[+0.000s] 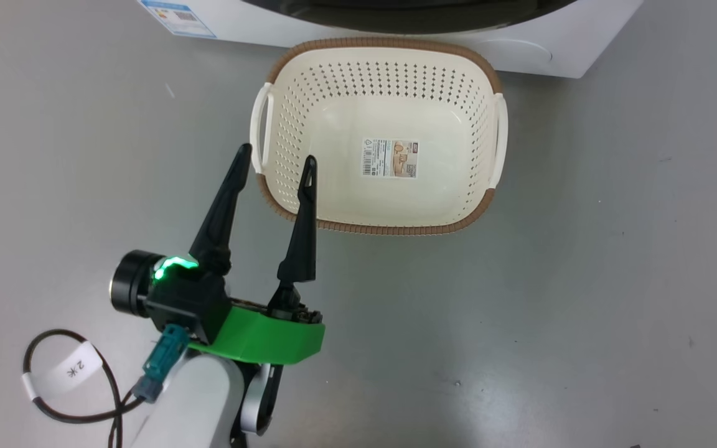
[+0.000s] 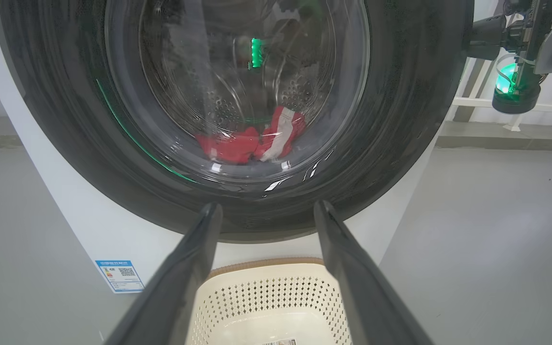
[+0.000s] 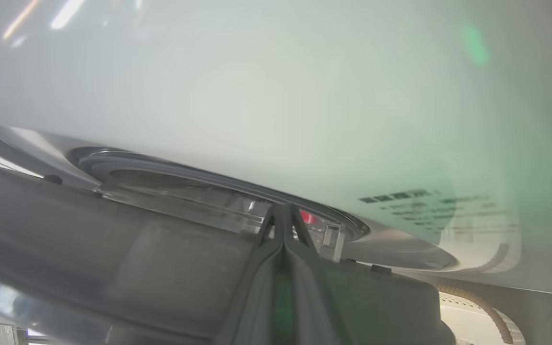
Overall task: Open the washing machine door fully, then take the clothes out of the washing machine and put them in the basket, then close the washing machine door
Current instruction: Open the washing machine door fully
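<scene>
Grey floor [image 1: 582,280] carries the basket [image 1: 383,229] before the washer [image 2: 89,225]. Clothes [image 2: 237,146] lie low in the drum [image 2: 218,105] behind the door [image 2: 400,120] (soft, light, limp; I'd pinch a bunched fold). Left hand [image 1: 277,155] gapes, grasping nothing; right hand [image 3: 281,211], clenched, noses the rigid door's edge.

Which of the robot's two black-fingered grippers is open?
The left gripper: its fingers stand wide apart near the cream perforated plastic basket. The right gripper is shut, by the glossy black washing machine door.
</scene>
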`<state>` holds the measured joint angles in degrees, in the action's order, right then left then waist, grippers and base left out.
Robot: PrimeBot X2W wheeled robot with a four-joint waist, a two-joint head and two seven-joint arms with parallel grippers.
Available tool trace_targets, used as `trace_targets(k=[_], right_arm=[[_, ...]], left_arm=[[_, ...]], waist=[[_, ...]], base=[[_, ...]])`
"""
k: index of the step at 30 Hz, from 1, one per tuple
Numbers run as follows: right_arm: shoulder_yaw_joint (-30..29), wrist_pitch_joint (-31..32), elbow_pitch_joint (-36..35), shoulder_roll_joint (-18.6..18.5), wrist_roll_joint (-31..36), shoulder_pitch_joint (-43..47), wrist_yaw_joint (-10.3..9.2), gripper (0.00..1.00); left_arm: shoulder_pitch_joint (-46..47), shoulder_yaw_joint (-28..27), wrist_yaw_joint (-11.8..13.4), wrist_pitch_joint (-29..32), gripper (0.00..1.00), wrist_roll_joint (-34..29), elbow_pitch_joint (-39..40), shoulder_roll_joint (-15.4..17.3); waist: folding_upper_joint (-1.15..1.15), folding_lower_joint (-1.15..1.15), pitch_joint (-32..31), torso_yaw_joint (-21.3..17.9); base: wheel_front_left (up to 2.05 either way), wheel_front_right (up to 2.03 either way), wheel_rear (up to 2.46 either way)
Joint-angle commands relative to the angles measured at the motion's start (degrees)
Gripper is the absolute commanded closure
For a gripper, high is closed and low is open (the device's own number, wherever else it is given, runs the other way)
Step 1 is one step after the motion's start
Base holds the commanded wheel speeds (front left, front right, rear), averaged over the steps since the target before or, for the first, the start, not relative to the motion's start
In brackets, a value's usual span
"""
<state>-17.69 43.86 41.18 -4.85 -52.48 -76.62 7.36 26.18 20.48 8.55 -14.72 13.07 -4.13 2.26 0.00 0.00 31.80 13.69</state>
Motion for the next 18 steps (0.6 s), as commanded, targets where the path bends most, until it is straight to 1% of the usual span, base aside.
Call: trace_targets(k=[1, 10, 18], right_arm=[[1.3, 1.4, -1.4, 2.0, -1.0, -1.8, 0.13, 1.0], [4.2, 4.2, -2.7, 2.0, -2.7, -0.3, 0.13, 1.0], [5.3, 6.3, -5.2, 2.0, -3.0, 2.9, 0.13, 1.0]], left_arm=[[0.6, -1.7, -0.1, -0.3, 0.0, -0.6, 1.1, 0.7], [0.1, -2.3, -0.3, -0.3, 0.0, -0.8, 1.0, 0.7], [-0.5, -2.9, -0.3, -0.3, 0.0, -1.1, 0.9, 0.6]], waist=[[0.0, 0.0, -0.3, 0.0], [0.0, 0.0, -1.3, -0.6], [0.0, 0.0, -2.9, -1.2]], base=[[0.0, 0.0, 0.0], [0.0, 0.0, 0.0], [0.0, 0.0, 0.0]])
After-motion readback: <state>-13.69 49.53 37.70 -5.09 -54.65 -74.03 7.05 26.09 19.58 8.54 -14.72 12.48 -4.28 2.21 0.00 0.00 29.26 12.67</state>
